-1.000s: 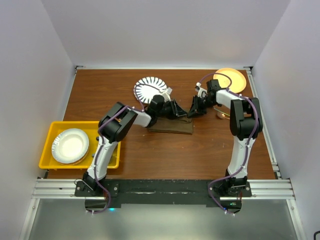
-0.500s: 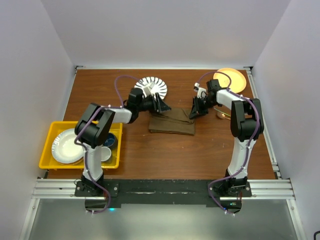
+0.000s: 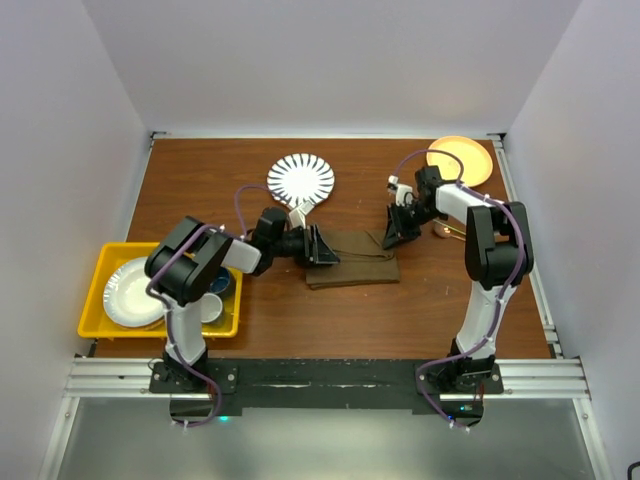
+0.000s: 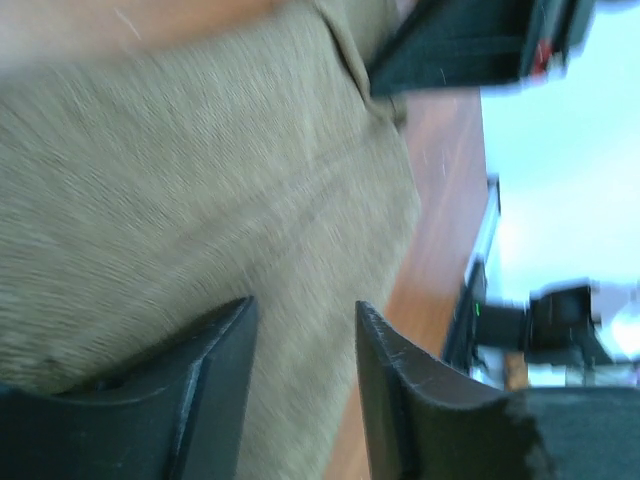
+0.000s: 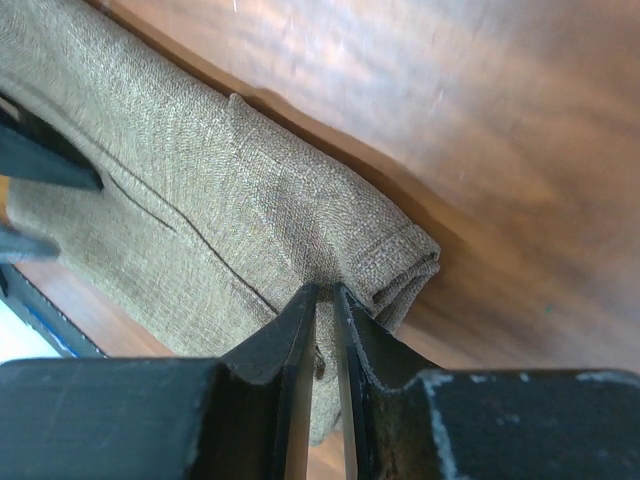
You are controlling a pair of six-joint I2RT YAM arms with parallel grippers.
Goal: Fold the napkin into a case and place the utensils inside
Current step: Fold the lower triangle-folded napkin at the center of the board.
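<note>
Basically, the dark olive-brown soft cloth napkin [image 3: 352, 260] lay as a partly folded oblong near the middle of the brown wooden counter [image 3: 300, 320], btwn the two arms. The right jaws were nearly closed, pinching a doubled corner at the cloth's right end. In the right wrist view the fingers [image 5: 285, 350] had only a sliver btwn them, w/ fabric caught in it. The left jaws stood about half open at the napkin's left end, holding nothing. In the left wrist view the fingers [image 4: 210, 390] sat over flat cloth w/ a clear gap; contact couldn't be told.

The step looked like the fold-over that narrows the cloth into a case, approx midway thru the task. To do it well, the right arm should prob. hold its pinch firm & low so the layers don't slip. The left jaws should grip the opposite edge at matching depth, so the crease runs straight & the edges line up. Uneven pulling would skew the pocket.

A slim copper-toned metal utensil [image 3: 449, 233] lay just right of the right arm's wrist, apart from the napkin & not yet inside. The 2nd piece couldn't be made out.
</note>
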